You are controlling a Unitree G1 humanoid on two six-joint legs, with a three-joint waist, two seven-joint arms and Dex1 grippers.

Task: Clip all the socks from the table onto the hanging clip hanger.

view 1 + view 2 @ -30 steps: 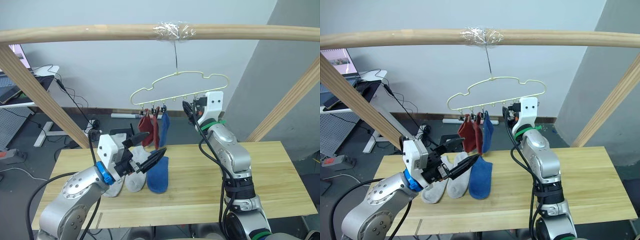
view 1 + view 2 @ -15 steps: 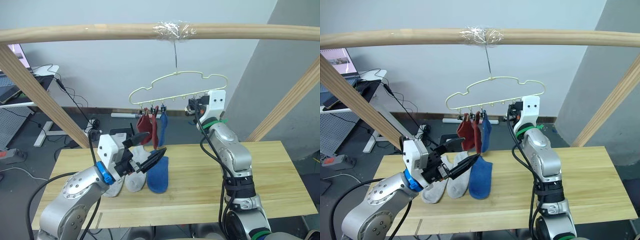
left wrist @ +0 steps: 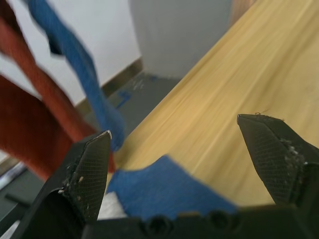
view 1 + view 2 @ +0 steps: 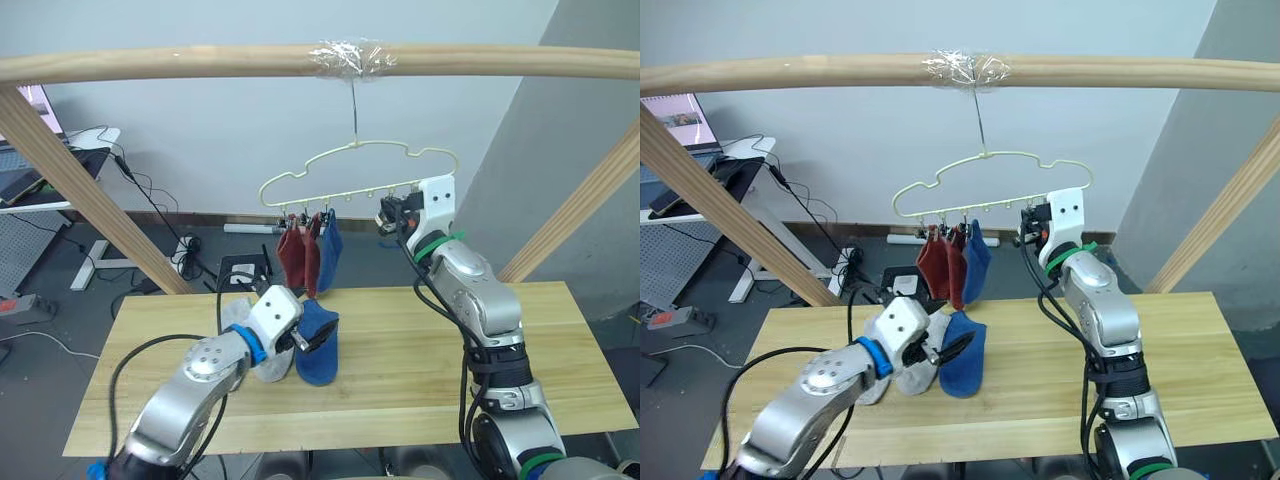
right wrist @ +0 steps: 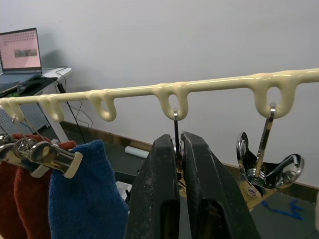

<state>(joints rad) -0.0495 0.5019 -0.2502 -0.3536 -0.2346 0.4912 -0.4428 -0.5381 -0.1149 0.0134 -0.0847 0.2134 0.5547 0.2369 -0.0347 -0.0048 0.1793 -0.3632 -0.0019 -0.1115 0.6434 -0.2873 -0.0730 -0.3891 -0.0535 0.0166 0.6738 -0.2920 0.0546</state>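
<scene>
While three of the six short knit socks already hang side by side from the leftmost clips of the thin pale yellow wire clip hanger (image 4: 358, 172), namely two rust red socks (image 4: 297, 258) and one blue sock (image 4: 328, 249), three remain on the light yellowish plank surface (image 4: 400, 350): a blue sock (image 4: 317, 352) and two light grey socks (image 4: 272, 362) lying close together beside it, so the task appears roughly half done. The left gripper (image 3: 182, 164) hovers low over the lying blue sock with its jaws spread wide and nothing between them, seemingly poised to pick that sock up. The right gripper (image 5: 178, 164) is raised to the hanger's lower bar, its jaws clenched on a small metal clip (image 5: 176, 134), with another free clip (image 5: 261, 167) just beside it; this suggests the next clip is being readied. The hanger hangs by its long hook from a round wooden beam (image 4: 200, 63), fixed there with clear tape (image 4: 352, 57). The hung socks dangle just above the lying ones and could hinder lifting. Behind the frame stand a desk with a laptop (image 5: 21, 50) and loose floor cables (image 4: 180, 250).
</scene>
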